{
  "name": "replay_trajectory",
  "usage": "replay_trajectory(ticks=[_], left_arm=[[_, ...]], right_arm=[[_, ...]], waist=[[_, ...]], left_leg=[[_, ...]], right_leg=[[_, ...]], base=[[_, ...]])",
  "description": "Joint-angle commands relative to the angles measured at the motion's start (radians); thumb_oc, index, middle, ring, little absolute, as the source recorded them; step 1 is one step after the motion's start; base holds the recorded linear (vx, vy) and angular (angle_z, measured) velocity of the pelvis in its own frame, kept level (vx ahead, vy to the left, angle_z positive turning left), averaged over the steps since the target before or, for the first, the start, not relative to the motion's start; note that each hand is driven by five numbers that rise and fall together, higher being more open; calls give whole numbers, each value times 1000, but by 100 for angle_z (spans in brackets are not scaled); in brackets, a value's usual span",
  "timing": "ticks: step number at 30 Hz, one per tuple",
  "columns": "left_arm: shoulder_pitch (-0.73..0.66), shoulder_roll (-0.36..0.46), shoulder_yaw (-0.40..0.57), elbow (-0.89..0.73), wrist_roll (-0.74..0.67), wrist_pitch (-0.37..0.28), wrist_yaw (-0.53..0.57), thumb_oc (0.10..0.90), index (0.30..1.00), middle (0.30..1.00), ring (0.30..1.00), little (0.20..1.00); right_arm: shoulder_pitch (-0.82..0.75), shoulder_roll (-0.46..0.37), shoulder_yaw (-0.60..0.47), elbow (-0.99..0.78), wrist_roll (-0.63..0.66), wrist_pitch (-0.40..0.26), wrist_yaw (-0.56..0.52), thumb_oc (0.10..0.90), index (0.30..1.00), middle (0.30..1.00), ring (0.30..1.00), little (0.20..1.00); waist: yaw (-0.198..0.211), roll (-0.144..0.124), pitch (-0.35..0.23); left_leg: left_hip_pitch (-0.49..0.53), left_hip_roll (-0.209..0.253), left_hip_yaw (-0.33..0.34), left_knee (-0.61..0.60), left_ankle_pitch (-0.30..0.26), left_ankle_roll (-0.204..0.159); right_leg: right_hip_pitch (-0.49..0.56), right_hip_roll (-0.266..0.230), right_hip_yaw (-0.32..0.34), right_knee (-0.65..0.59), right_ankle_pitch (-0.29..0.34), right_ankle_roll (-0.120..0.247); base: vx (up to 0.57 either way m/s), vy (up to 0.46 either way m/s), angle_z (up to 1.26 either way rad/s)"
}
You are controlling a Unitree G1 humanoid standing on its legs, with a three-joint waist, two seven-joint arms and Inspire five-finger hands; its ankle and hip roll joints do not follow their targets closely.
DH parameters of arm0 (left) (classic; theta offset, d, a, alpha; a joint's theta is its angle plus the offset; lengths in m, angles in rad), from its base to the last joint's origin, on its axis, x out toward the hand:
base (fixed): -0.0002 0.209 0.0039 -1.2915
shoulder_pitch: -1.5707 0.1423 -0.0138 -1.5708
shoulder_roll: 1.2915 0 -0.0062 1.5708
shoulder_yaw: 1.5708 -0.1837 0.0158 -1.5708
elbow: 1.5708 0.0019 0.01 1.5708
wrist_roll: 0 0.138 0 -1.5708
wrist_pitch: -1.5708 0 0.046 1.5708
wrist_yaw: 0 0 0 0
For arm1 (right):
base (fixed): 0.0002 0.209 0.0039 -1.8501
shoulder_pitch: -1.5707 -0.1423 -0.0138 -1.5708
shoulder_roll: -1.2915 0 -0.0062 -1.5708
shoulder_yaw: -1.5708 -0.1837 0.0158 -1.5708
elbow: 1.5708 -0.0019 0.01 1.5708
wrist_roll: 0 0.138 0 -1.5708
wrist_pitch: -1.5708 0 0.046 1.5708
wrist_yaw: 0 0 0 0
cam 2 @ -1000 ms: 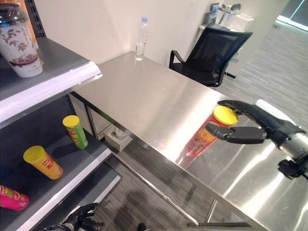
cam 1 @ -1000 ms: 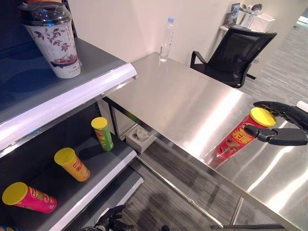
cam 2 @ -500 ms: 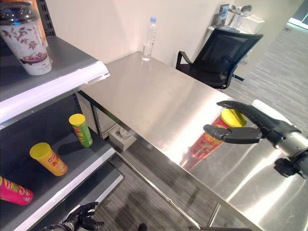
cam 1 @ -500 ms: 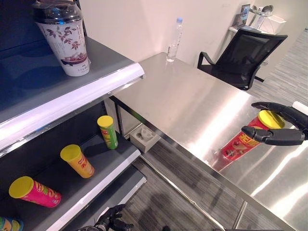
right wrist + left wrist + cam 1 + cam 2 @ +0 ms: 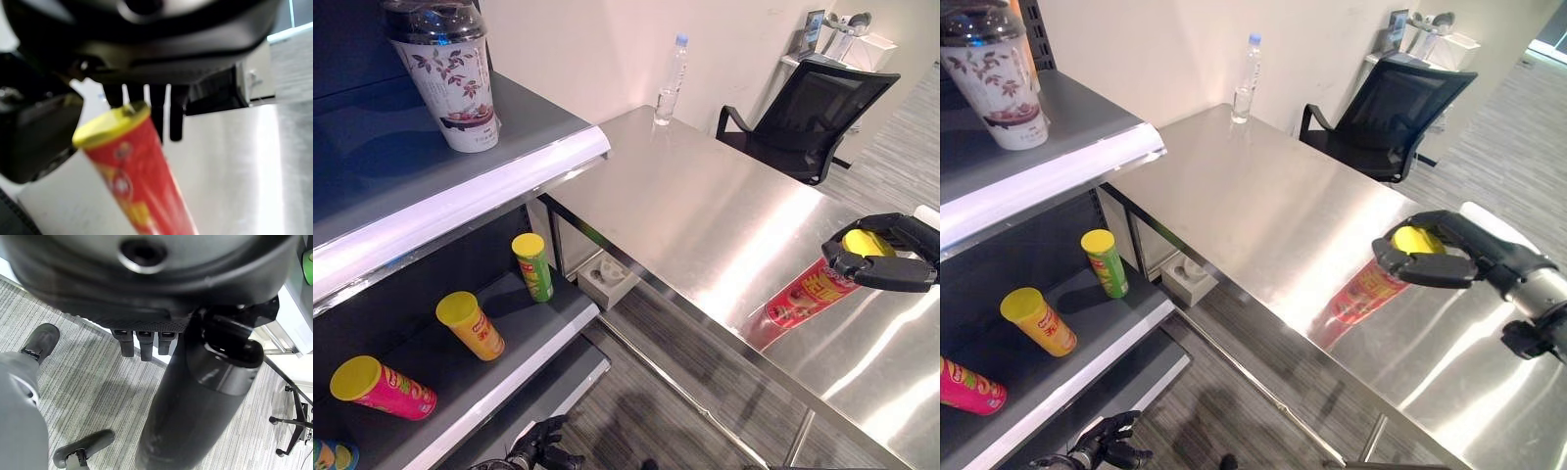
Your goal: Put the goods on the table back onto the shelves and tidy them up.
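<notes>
A red chip can [image 5: 806, 296] with a yellow lid stands on the steel table [image 5: 705, 206] near its front right part. My right hand [image 5: 886, 262] has its thumb and fingers curled round the can's top, just under the lid. In the right wrist view the can [image 5: 132, 166] sits between the thumb and the fingers. My left hand [image 5: 543, 450] hangs low by the floor in front of the shelf, relaxed and holding nothing. On the lower shelf [image 5: 524, 357] stand a green can [image 5: 531, 266] and an orange can [image 5: 470, 325], and a pink can [image 5: 382, 389] stands there.
A tall printed cup [image 5: 445, 73] stands on the upper shelf [image 5: 509, 176]. A water bottle [image 5: 670, 69] is at the table's far end. A black office chair [image 5: 813, 108] stands behind the table. A white box [image 5: 607, 277] lies on the floor under it.
My right hand's thumb and fingers, spread beside the red can before, have closed round its top. The can still stands upright. The view has shifted slightly.
</notes>
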Motion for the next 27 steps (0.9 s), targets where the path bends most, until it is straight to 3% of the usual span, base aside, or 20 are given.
replay_trajectory(ticks=[1, 17, 19, 20, 27], left_arm=[[-86, 8, -2, -44, -6, -63, -3, 800, 900, 900, 900, 900], [-82, 8, 15, -47, -7, -56, 7, 800, 900, 900, 900, 900], [-83, 7, 14, -46, -5, -56, 7, 800, 900, 900, 900, 900], [-83, 7, 14, -47, -6, -55, 8, 800, 900, 900, 900, 900], [-87, 5, 18, -47, -5, -54, 17, 800, 900, 900, 900, 900]], right_arm=[[-64, -97, -82, -5, 44, -32, -19, 400, 300, 300, 300, 300], [-91, -48, -114, -8, -55, -31, -77, 400, 300, 300, 300, 300], [-95, -46, -116, -1, -66, -32, -86, 711, 766, 766, 766, 766], [-99, -44, -120, 4, -79, -32, -98, 800, 900, 900, 900, 900], [-132, -28, -128, 13, -145, -35, -144, 800, 900, 900, 900, 900]], waist=[[37, -25, 2], [38, -22, -1], [38, -21, -1], [38, -20, -1], [41, -17, -2]], left_leg=[[55, 67, -29, 7, -27, -80], [63, 68, -33, 9, -29, -77], [64, 69, -34, 9, -29, -76], [64, 69, -34, 9, -30, -76], [65, 66, -37, 8, -35, -73]], right_leg=[[-2, -11, -94, 18, -81, 20], [5, -6, -93, 18, -86, 15], [7, -6, -92, 18, -87, 14], [7, -6, -91, 18, -87, 14], [7, -5, -90, 18, -88, 15]], base=[[0, 0, 0], [0, 0, 0], [0, 0, 0], [0, 0, 0], [0, 0, 0]])
